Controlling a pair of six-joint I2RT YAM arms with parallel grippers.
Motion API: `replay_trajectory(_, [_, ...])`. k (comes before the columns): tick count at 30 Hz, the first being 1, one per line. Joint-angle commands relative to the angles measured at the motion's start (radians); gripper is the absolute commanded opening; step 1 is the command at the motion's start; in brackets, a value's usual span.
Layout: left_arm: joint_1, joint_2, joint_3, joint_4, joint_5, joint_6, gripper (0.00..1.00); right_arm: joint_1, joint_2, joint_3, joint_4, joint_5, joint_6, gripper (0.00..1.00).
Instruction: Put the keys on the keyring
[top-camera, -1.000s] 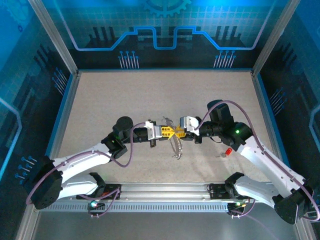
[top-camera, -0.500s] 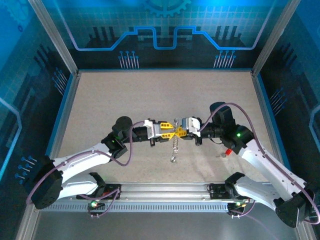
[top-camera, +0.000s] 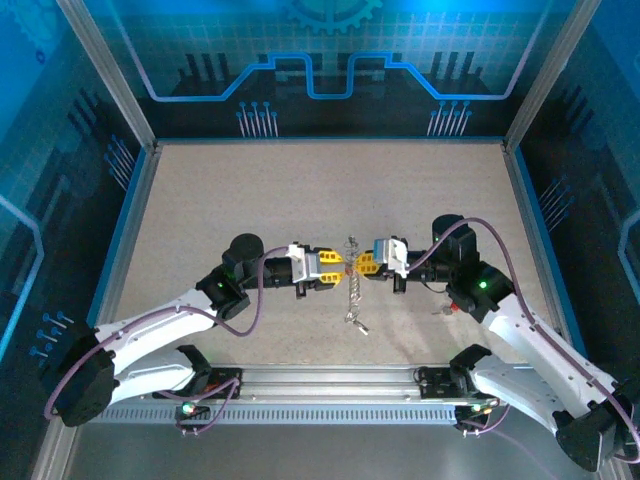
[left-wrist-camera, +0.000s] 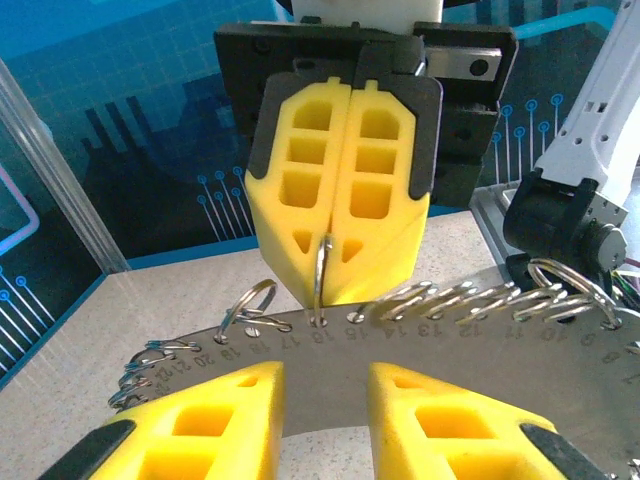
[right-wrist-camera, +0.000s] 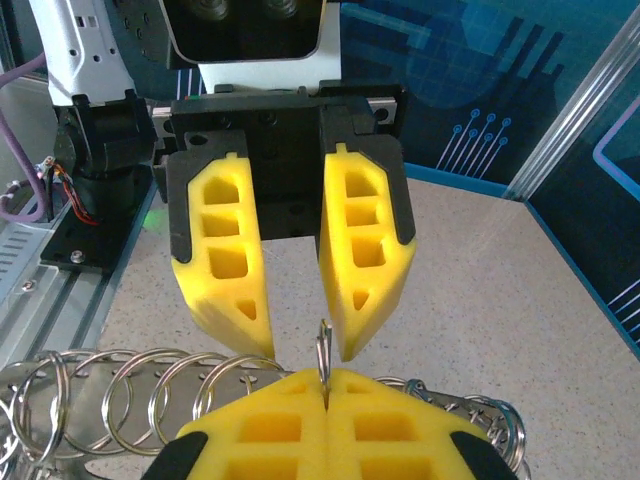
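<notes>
The keyring (top-camera: 352, 285) is a curved silver plate (left-wrist-camera: 450, 350) with numbered holes, strung with several small split rings. It hangs edge-on like a chain between my two grippers at mid-table. My right gripper (top-camera: 363, 264) is shut on one thin ring at the plate's edge; in its own wrist view the gripper (right-wrist-camera: 325, 380) has the ring sticking up from its pads. My left gripper (top-camera: 337, 263) faces it from the left, open, its fingers (left-wrist-camera: 200, 420) just short of the plate. One red-headed key (top-camera: 455, 304) lies on the table beside the right arm.
The speckled tabletop (top-camera: 250, 190) is bare behind the grippers. Blue walls and metal posts (top-camera: 135, 160) close it in on three sides. A rail (top-camera: 330, 380) with both arm bases runs along the near edge.
The left gripper has opened. The right gripper has shut on a ring, and the keyring now hangs from it, turned edge-on.
</notes>
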Motion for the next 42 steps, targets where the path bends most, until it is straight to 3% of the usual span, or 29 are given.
replay_trajectory(1, [-0.007, -0.004, 0.028, -0.009, 0.033, 0.018, 0.30, -0.008, -0.007, 0.000, 0.056, -0.033, 0.021, 0.00])
replay_trajectory(18, [-0.008, 0.021, 0.052, 0.031, 0.054, -0.009, 0.29, -0.007, 0.016, 0.029, -0.005, -0.055, -0.016, 0.00])
replay_trajectory(42, [-0.009, 0.058, 0.071, 0.062, 0.074, -0.053, 0.19, 0.006, 0.010, 0.024, -0.009, -0.011, -0.022, 0.00])
